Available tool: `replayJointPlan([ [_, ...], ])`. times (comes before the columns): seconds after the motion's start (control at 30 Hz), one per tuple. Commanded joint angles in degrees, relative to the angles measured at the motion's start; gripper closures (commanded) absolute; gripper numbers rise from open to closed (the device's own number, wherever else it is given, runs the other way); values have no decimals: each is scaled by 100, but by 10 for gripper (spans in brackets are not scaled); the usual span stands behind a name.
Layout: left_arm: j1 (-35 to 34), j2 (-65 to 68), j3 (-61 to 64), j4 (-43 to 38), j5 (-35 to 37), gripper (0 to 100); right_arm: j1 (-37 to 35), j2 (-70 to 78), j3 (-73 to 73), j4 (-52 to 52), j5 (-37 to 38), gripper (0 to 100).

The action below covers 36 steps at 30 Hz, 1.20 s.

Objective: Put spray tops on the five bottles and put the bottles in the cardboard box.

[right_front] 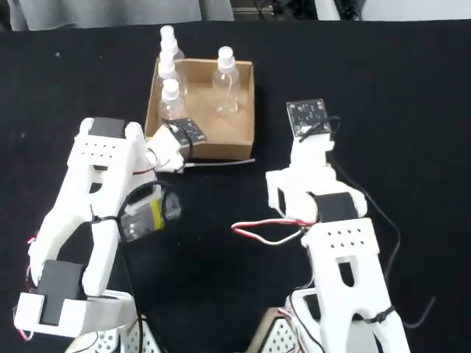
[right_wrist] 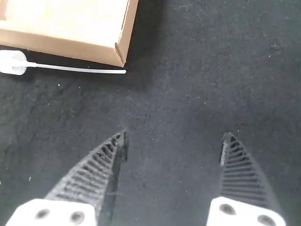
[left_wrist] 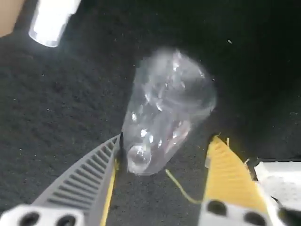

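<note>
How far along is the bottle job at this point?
Done: four bottles with spray tops stand in the cardboard box. In hand: the fifth bottle, no top on it, is at the left hand. Left: fit the loose spray top lying by the box, then box that bottle. The right hand is open and empty.

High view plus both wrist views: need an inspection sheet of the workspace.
Surface: black cloth covers the table.
Job's things: four capped bottles stand in the cardboard box; fifth bottle, no top seen on it, at the left gripper; loose spray top lies on the cloth in front of the box.
Clutter: nothing seen.
Grippers: left at the fifth bottle, grip unclear; right gripper open, empty, over cloth.
Cables: red and white wires loop beside the right arm.
Surroundings: grey shape past the far edge.
</note>
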<state>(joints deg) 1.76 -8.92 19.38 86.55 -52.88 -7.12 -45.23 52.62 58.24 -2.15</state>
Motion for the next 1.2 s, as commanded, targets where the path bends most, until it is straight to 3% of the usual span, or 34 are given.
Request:
replayJointPlan([
  [0.0, 57, -281, -101, -44, 141, 728, 105, -251, -13, -141, -53, 721],
  [0.27, -171, -343, -180, -18, 158, 733, 105, -251, -13, -141, -44, 721],
  [0.63, -866, -343, -1411, 1073, 844, 733, 79, -242, -13, -141, -44, 722],
  [1.17, -2229, -343, -1516, 1108, 2145, 734, 70, -242, -13, -141, -44, 723],
])
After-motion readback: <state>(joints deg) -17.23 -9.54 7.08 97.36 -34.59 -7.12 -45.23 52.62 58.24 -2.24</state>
